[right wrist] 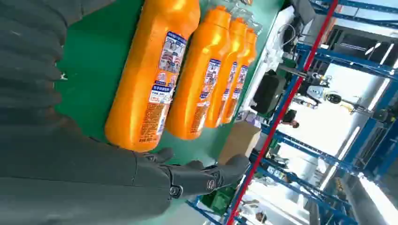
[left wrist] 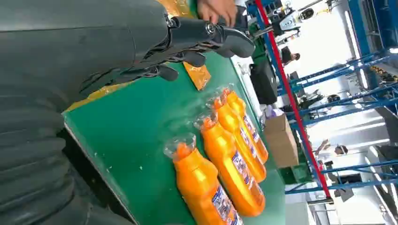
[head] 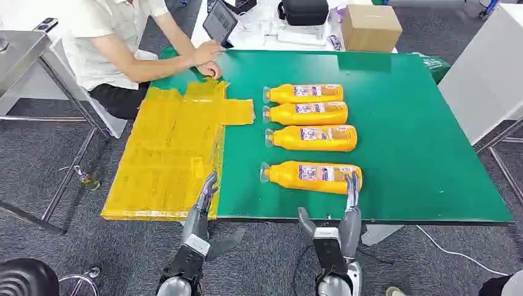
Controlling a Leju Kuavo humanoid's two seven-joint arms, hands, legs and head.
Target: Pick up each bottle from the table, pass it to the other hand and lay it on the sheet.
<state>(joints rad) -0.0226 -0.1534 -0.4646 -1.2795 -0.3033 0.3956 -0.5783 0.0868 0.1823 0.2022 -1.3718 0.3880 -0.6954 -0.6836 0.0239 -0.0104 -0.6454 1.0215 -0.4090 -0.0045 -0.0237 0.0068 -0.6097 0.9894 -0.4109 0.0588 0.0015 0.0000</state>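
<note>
Several orange bottles lie in a row on the green table (head: 419,142), caps toward the yellow sheet (head: 169,154). The nearest bottle (head: 311,177) (left wrist: 202,185) (right wrist: 150,75) lies just ahead of my right hand (head: 345,216) (right wrist: 187,178), whose fingers reach its base end, open and holding nothing. My left hand (head: 200,213) (left wrist: 187,47) hovers over the table's near edge where sheet meets green surface, fingers spread and empty. Further back lie the other bottles (head: 311,137) (head: 306,113) (head: 303,94).
A person (head: 117,43) sits at the far left corner with a hand (head: 206,55) on the table beside the sheet's far end. A cardboard box (head: 370,26), a tablet (head: 220,23) and a dark bag (head: 303,11) sit beyond the table.
</note>
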